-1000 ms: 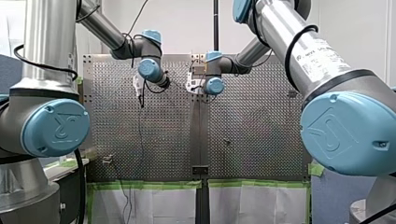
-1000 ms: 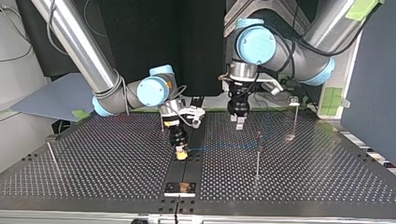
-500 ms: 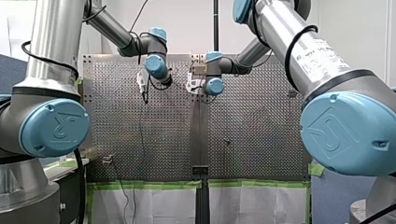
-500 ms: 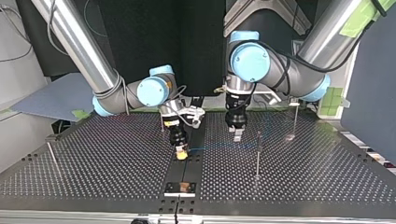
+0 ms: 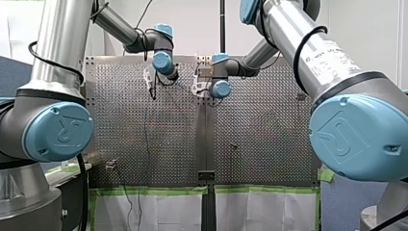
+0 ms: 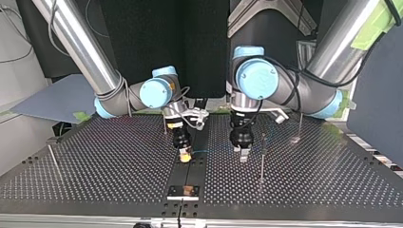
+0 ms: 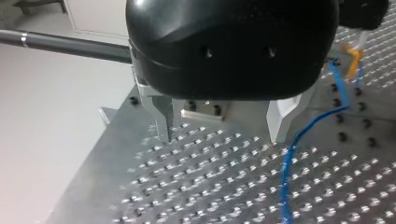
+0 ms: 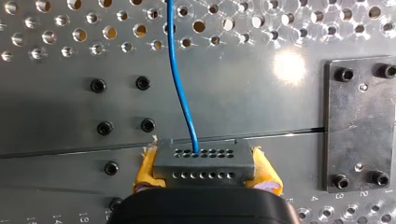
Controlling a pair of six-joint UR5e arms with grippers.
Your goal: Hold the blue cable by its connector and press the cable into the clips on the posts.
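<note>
Pinching connector [image 8: 201, 161] w/ right fingers [image 8: 265, 171]; left fingers [image 7: 164, 113] apart.

Wore brushed silver tubes on my left arm [image 5: 62, 38] and my right arm [image 5: 284, 24], joined by round pale-blue caps [image 5: 356, 137], the largest at 8 and 4 o'clock of the front view, each embossed with a logo. Carried black cables [image 5: 296, 53] looped around the tubes, and small dark lettering [image 5: 332, 60] at 2 o'clock. Ended in a glossy black housing with metal fingers [image 7: 163, 112] on my left gripper [image 7: 223, 136], yellow pads [image 8: 145, 168] on my right gripper [image 8: 205, 170].
</note>
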